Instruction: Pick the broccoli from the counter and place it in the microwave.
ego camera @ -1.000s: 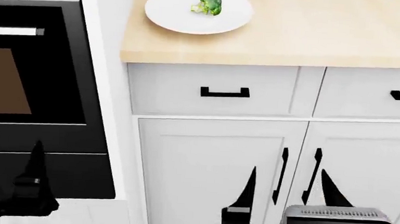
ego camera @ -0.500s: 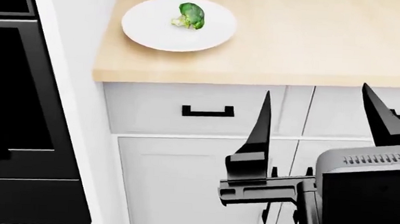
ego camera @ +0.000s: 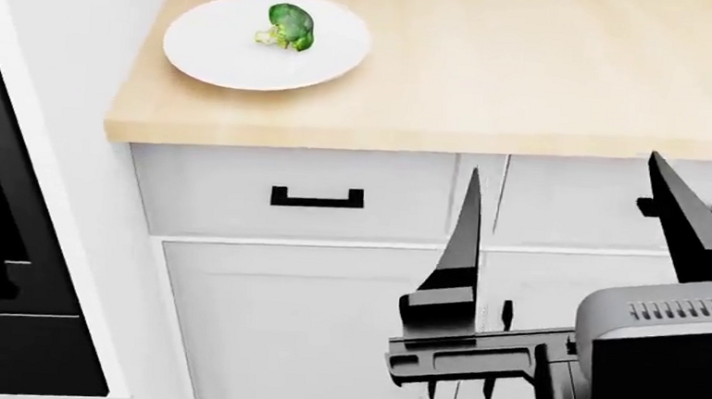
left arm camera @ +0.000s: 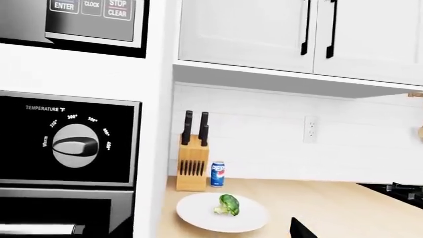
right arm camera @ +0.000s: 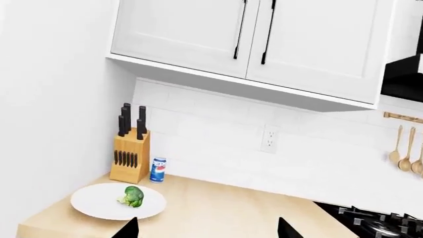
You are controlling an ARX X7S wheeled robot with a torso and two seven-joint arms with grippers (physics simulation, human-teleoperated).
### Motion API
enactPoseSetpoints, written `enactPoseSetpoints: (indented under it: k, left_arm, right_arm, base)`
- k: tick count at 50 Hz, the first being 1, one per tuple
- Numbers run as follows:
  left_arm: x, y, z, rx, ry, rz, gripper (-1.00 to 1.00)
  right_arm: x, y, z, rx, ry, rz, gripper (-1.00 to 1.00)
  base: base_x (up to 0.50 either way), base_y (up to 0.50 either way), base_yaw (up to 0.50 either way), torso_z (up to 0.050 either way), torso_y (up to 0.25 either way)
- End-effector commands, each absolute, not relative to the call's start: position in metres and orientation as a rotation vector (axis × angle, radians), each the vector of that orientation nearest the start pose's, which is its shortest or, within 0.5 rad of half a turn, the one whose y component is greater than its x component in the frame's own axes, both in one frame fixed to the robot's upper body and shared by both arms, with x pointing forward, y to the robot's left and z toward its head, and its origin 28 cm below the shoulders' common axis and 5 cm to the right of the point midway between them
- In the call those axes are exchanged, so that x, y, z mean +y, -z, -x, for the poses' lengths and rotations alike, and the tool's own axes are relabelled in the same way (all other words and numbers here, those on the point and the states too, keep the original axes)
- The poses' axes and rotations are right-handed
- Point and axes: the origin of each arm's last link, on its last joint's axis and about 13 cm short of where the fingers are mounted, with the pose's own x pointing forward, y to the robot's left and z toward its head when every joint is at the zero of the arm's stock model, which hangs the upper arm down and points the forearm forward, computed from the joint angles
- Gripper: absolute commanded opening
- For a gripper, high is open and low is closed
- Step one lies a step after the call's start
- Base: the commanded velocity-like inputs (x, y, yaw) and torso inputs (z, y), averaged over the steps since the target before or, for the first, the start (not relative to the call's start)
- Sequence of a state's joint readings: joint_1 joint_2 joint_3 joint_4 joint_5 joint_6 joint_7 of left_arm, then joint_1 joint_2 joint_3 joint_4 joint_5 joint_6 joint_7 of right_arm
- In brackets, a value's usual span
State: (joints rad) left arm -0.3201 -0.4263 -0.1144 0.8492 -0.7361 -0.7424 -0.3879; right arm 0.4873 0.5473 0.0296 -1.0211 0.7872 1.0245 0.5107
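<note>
Right gripper [ego camera: 570, 240]: nearest the camera, raised in front of the cabinet doors below the counter; its two dark fingers [ego camera: 463, 234] stood wide apart and held nothing.
Left gripper: two dark finger tips showed at the bottom edge of the left wrist view, wide apart, so it was open.
Cabinets [ego camera: 302, 280]: white fronts with black handles directly under the counter, between the right gripper and the plate.
Counter [ego camera: 525, 71]: light tan wooden top with a thick front edge, its left end meeting the black oven column.
Plate [ego camera: 266, 39]: round and white, resting on the counter near that left end, well apart from the right gripper.
Broccoli [ego camera: 290, 26]: small green floret lying on the plate, a little off its centre toward the back wall; untouched.
Knife block [right arm camera: 130, 154]: wooden, behind the plate against the tiled wall.
Soda can [right arm camera: 158, 170]: blue, just beside the knife block and behind the plate.
Microwave [left arm camera: 96, 20]: a keypad panel showed high above the oven dial, up and to the left of the plate; its door was not visible.
Step in hand: approach, judged from the open right gripper below counter level and far from the plate.
Next move: likely lift the right gripper above the counter edge, carry it over the plate, and descend with fingers straddling the floret's head before closing.
</note>
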Motion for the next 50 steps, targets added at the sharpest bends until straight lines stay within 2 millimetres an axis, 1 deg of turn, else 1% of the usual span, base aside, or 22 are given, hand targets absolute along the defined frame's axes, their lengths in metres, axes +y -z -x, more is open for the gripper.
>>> enactPoseSetpoints:
  k: [1,7,8,9,10,12,15,27,30,32,33,34,35,40,45,50]
  left_arm:
    - [0.240,-0.209,-0.199,-0.346,0.058,0.092,1.00]
    - [0.238,-0.209,-0.201,-0.348,0.059,0.092,1.00]
    - [0.238,-0.208,-0.201,-0.348,0.059,0.092,1.00]
    - [0.238,-0.208,-0.202,-0.348,0.058,0.093,1.00]
    - [0.238,-0.208,-0.202,-0.350,0.056,0.092,1.00]
    - [0.238,-0.207,-0.202,-0.350,0.053,0.091,1.00]
    - [0.239,-0.206,-0.202,-0.349,0.050,0.090,1.00]
    - [0.240,-0.205,-0.199,-0.343,0.046,0.092,1.00]
    - [0.240,-0.207,-0.199,-0.345,0.050,0.089,1.00]
    - [0.241,-0.210,-0.199,-0.350,0.053,0.085,1.00]
    - [0.241,-0.212,-0.200,-0.327,0.070,0.092,1.00]
    - [0.241,-0.212,-0.200,-0.246,0.105,0.112,1.00]
    - [0.240,-0.213,-0.200,-0.238,0.142,0.097,1.00]
    - [0.242,-0.244,-0.206,-0.265,0.168,0.068,1.00]
    - [0.239,-0.251,-0.213,-0.274,0.181,0.052,1.00]
    - [0.238,-0.255,-0.218,-0.291,0.192,0.044,1.00]
  right_arm:
    - [-0.124,-0.231,-0.184,-0.362,-0.097,0.195,1.00]
    - [-0.125,-0.233,-0.185,-0.369,-0.107,0.207,1.00]
    - [-0.124,-0.232,-0.185,-0.371,-0.093,0.245,1.00]
    - [-0.123,-0.230,-0.186,-0.344,-0.116,0.224,1.00]
    - [-0.123,-0.229,-0.186,-0.330,-0.123,0.242,1.00]
    - [-0.124,-0.230,-0.187,-0.324,-0.111,0.191,1.00]
    - [-0.125,-0.229,-0.188,-0.320,-0.093,0.188,1.00]
    - [-0.126,-0.231,-0.184,-0.327,-0.085,0.179,1.00]
    - [-0.126,-0.232,-0.185,-0.316,-0.090,0.194,1.00]
    - [-0.127,-0.237,-0.185,-0.314,-0.082,0.170,1.00]
    - [-0.128,-0.241,-0.184,-0.330,-0.080,0.170,1.00]
    - [-0.129,-0.244,-0.184,-0.331,-0.073,0.184,1.00]
    - [-0.129,-0.248,-0.184,-0.343,-0.071,0.188,1.00]
    - [-0.132,-0.273,-0.186,-0.414,-0.068,0.229,1.00]
    - [-0.133,-0.282,-0.190,-0.436,-0.080,0.219,1.00]
    - [-0.134,-0.283,-0.193,-0.439,-0.071,0.229,1.00]
  base:
    - [0.21,-0.01,0.50,0.000,0.000]
    - [0.21,-0.01,0.50,0.000,0.000]
    - [0.21,0.00,0.24,0.000,0.000]
    - [0.00,0.00,0.00,0.000,0.000]
    - [0.00,0.00,0.00,0.000,0.000]
    - [0.00,0.00,0.00,0.000,0.000]
    - [0.00,-0.02,0.00,0.000,0.000]
    - [-0.01,-0.50,0.00,0.000,0.000]
    - [0.00,-0.03,0.00,0.000,0.000]
    - [0.00,0.00,0.00,0.000,0.000]
    - [0.19,0.00,0.00,0.000,0.000]
    - [0.50,-0.01,0.00,0.000,0.000]
    - [0.50,-0.01,0.00,0.000,0.000]
    - [0.50,-0.01,0.00,0.000,0.000]
    - [0.50,-0.01,0.00,0.000,0.000]
    - [0.50,-0.01,0.00,0.000,0.000]
